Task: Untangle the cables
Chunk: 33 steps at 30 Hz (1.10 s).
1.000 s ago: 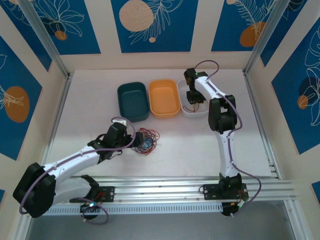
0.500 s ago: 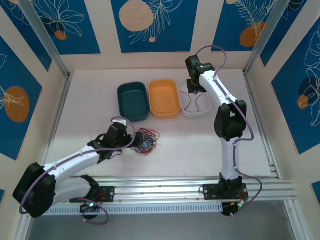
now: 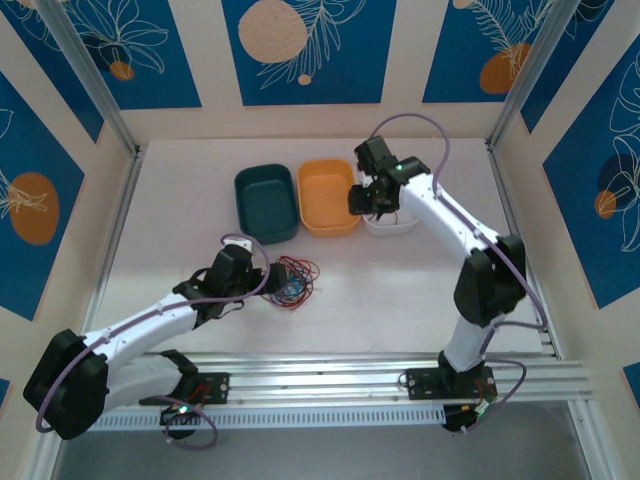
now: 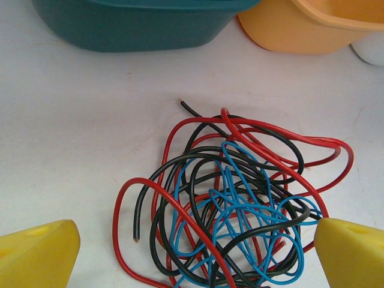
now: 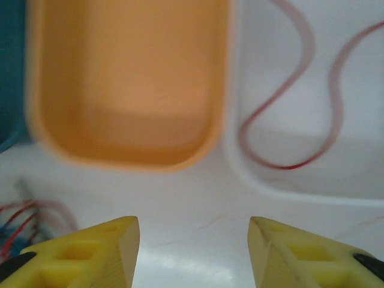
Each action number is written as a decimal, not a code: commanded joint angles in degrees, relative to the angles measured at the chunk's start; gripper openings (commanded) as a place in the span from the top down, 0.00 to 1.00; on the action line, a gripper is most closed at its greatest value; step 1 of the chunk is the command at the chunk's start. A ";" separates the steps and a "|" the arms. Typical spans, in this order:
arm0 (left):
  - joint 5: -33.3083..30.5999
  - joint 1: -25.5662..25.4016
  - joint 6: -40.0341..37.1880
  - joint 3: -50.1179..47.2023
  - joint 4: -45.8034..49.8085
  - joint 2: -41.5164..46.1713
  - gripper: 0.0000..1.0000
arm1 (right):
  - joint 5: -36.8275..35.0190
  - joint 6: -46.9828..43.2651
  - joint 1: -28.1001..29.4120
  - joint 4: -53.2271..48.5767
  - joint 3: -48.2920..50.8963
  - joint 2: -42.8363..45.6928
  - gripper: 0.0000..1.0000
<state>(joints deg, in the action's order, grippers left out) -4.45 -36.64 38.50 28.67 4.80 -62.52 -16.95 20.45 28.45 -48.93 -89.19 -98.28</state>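
Cables (image 4: 234, 198) lie tangled below the gaping left pincer (image 4: 195, 252); right pincer (image 5: 193, 240) gapes empty.

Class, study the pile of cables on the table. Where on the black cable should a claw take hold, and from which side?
Grip the black cable at its loose end, which pokes out of the pile toward the teal bin. Come from above on that bin side. There it lies alone on bare table, crossed by nothing, so it is probably easiest to pull free.
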 commanded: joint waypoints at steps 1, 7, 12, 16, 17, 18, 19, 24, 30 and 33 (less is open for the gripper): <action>1.91 0.95 -0.52 1.05 -0.62 0.82 0.00 | 9.39 2.63 4.41 7.76 7.27 3.37 0.50; 4.12 3.48 1.64 -0.48 -2.75 0.52 0.00 | 8.72 0.84 13.95 15.54 17.01 4.79 0.53; 5.13 4.80 2.96 -1.81 -4.80 -0.64 0.05 | 6.18 2.33 17.42 18.02 21.07 3.58 0.53; 5.51 5.19 3.22 -2.04 -6.06 -1.99 0.12 | 7.26 2.76 17.52 20.50 23.21 1.95 0.53; 5.66 5.23 3.34 -2.12 -6.28 -2.38 0.14 | 7.36 2.77 17.52 21.05 23.40 1.32 0.53; 5.72 5.31 3.39 -2.08 -6.51 -2.81 0.15 | 7.46 2.69 17.56 21.51 23.36 0.53 0.54; 5.74 5.29 3.49 -2.10 -6.80 -3.10 0.16 | 7.54 2.61 17.52 21.91 23.29 -0.11 0.54; 6.34 5.35 4.47 -2.85 -8.81 -4.64 0.19 | 7.98 2.46 17.52 23.08 21.92 -4.12 0.58; 6.38 5.27 4.65 -3.36 -9.37 -6.29 0.25 | 8.21 2.74 17.61 23.63 21.33 -4.84 0.69; 6.38 5.32 4.56 -3.48 -9.37 -6.88 0.28 | 7.57 3.04 17.65 23.53 21.81 -3.50 0.78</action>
<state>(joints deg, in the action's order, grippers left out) 1.10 -31.88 42.59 25.96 -3.70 -68.73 -10.07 22.81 45.98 -25.96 -66.65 -103.33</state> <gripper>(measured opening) 0.731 0.240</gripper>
